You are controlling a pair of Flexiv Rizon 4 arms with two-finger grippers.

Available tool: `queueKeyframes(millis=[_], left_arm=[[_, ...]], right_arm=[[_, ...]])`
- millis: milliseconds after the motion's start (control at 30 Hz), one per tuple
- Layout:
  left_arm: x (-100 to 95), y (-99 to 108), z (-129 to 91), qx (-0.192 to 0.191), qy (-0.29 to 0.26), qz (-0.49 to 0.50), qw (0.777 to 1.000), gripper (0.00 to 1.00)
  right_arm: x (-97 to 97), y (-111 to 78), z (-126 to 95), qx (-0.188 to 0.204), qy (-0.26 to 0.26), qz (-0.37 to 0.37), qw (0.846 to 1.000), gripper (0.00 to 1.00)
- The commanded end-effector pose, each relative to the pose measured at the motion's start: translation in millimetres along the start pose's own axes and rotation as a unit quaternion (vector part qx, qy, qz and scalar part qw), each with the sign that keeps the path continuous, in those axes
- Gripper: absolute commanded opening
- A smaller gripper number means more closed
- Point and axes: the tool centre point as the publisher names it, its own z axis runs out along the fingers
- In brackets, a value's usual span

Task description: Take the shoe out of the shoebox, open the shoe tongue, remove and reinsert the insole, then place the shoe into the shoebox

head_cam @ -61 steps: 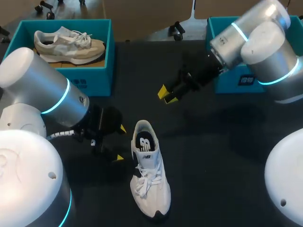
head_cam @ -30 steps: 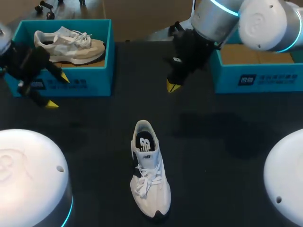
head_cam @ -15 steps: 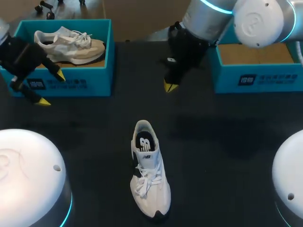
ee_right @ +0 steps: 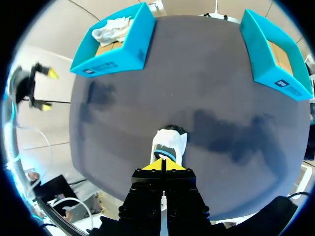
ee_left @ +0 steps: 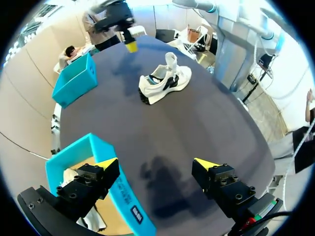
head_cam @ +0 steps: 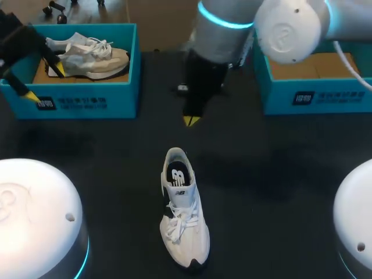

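Observation:
A white shoe [head_cam: 183,215] lies on the black table, heel away from me, with its dark insole visible in the opening. My right gripper [head_cam: 190,120] hangs shut and empty just beyond the heel; in the right wrist view the gripper [ee_right: 162,164] is above the shoe [ee_right: 169,142]. My left gripper [head_cam: 43,81] is open over the front wall of the left teal shoebox [head_cam: 93,103], which holds a beige shoe [head_cam: 87,55]. In the left wrist view the gripper [ee_left: 156,163] has one finger above that box [ee_left: 106,172], and the white shoe [ee_left: 165,81] lies far ahead.
A second teal shoebox [head_cam: 314,93] stands at the back right with only its cardboard bottom showing; it is also visible in the right wrist view [ee_right: 273,54]. The dark tabletop [head_cam: 279,174] spreads around the shoe.
My right arm swung left and lowered its shut gripper toward the shoe's heel. My left gripper rose and moved back over the left box's front wall. The shoe stayed put.

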Motion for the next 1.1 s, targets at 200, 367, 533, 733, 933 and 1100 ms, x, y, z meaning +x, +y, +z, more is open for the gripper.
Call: queueKeyframes(millis=[200, 367, 533, 733, 933, 1100], left_arm=[[-11.2, 14, -15, 0.019, 0.051, 0.001, 0.999, 1.00], [-11.2, 14, -15, 0.019, 0.051, 0.001, 0.999, 1.00], [-11.2, 14, -15, 0.019, 0.051, 0.001, 0.999, 1.00], [-9.8, 8, -10, 0.032, 0.046, 0.034, 0.998, 1.00], [-16.4, 7, -4, 0.012, 0.050, 0.036, 0.998, 1.00], [-19.5, 9, -5, 0.004, 0.046, 0.035, 0.998, 1.00]], right_arm=[[19.7, -13.3, 19, -0.001, -0.082, 0.010, 0.997, 0.00], [19.7, -13.3, 19, -0.001, -0.082, 0.010, 0.997, 0.00], [19.7, -13.3, 19, -0.001, -0.082, 0.010, 0.997, 0.00], [6.5, -27.4, 38, -0.001, -0.090, 0.001, 0.996, 0.00], [-0.4, -51.3, 55, -0.006, -0.090, -0.001, 0.996, 0.00], [-2.7, -62.7, 69, -0.011, -0.102, -0.006, 0.995, 0.00]])
